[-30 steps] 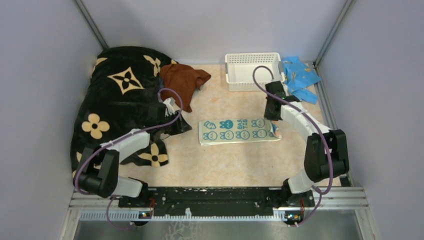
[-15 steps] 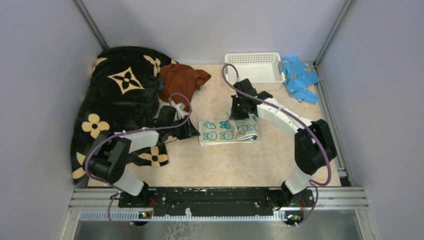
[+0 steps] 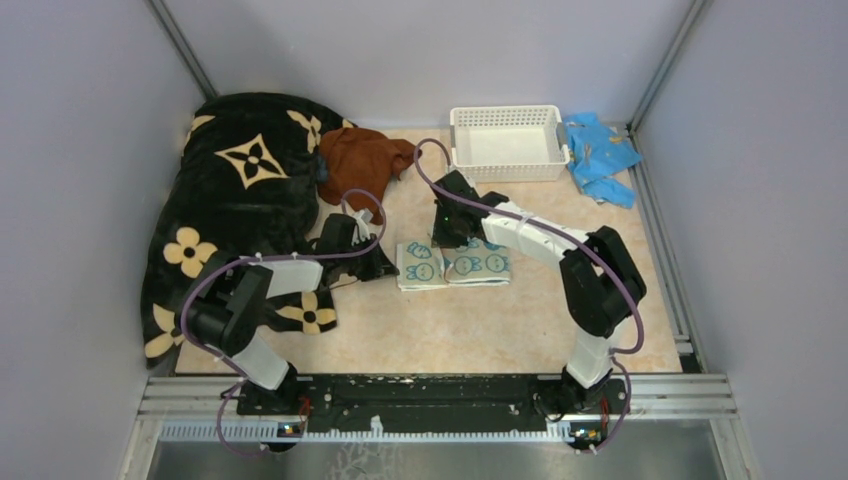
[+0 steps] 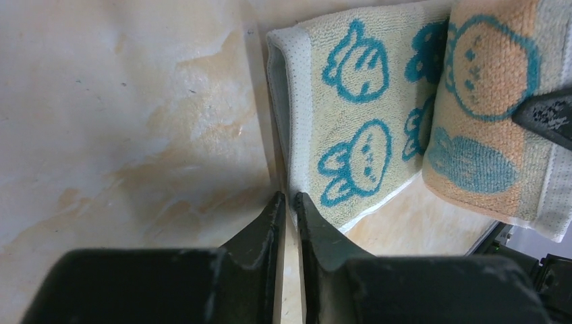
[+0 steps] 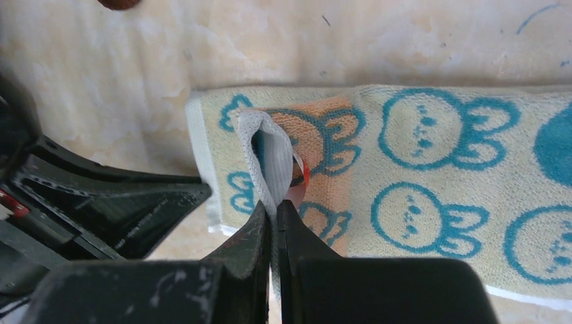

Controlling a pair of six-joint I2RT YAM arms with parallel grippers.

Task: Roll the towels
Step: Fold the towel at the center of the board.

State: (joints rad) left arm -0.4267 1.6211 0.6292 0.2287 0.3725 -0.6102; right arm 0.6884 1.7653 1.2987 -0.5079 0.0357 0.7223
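Overhead, the teal-and-white towel (image 3: 470, 268) lies on the counter (image 3: 500, 330), half folded over. Only the wrist views show the right jaws pinching its white hem and the left jaws nearly closed at its edge, grip unclear.

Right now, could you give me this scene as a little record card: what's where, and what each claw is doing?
Towel in work: teal-and-white towel, mid-table, right end folded back over itself
Right gripper: shut on that folded end's white hem
Left gripper: closed at the towel's left edge, seemingly pinching it
Waiting towel: rust-brown towel, crumpled at the back beside the black blanket
Other items: white basket and light-blue cloth, back right
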